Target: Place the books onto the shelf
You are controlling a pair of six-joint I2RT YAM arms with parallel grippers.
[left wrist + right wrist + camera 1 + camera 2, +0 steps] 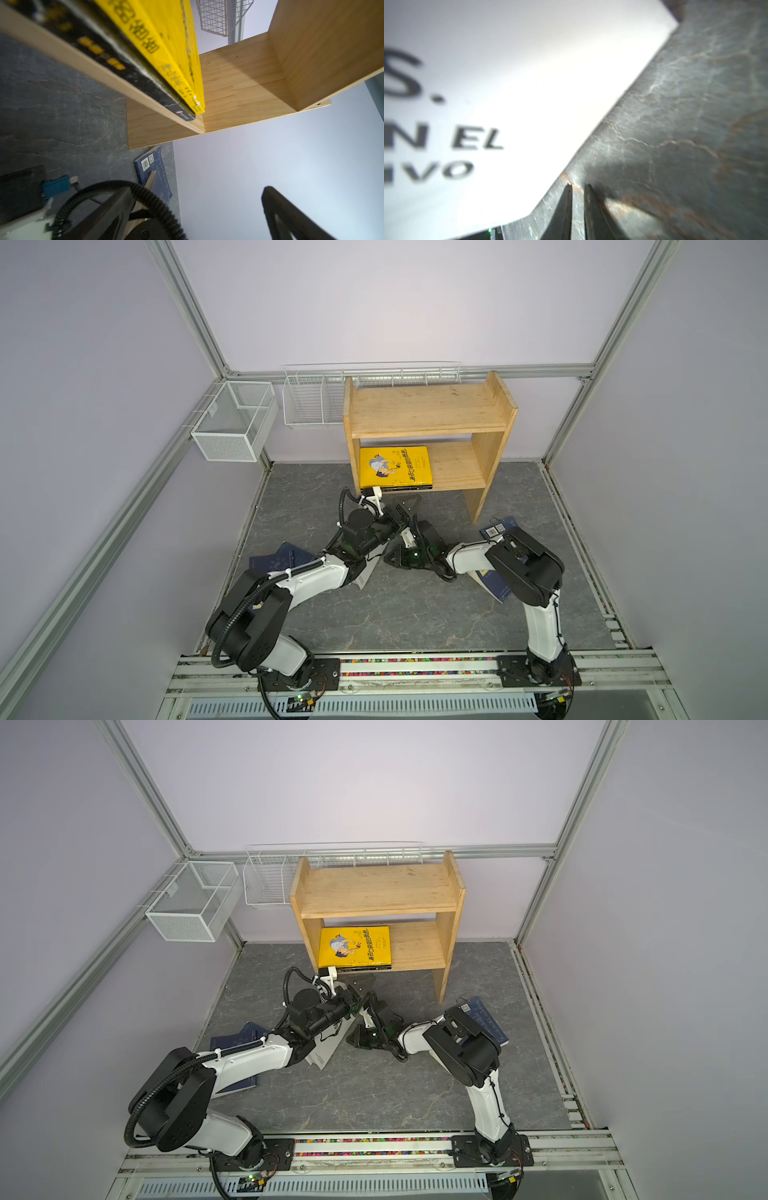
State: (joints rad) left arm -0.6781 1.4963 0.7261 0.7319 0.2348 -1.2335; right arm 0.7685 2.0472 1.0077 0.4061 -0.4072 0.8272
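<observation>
The pine shelf (428,410) (376,888) stands at the back. On its lower tier a yellow book (395,466) (166,41) lies flat on a black book (409,488) (116,60). My left gripper (405,510) (197,191) hovers open and empty just in front of that tier. A white book with black lettering (328,1052) (488,83) lies on the table, partly under my left arm. My right gripper (390,556) (577,186) is shut on nothing, tips low at the table beside the white book's edge. Navy books lie at the left (282,560) and under my right arm (496,531).
Two white wire baskets (232,423) (311,402) hang, one on the left frame and one on the back frame, reaching behind the shelf. The grey marbled table (415,614) is bounded by aluminium rails and lilac walls. The two grippers are close together in front of the shelf.
</observation>
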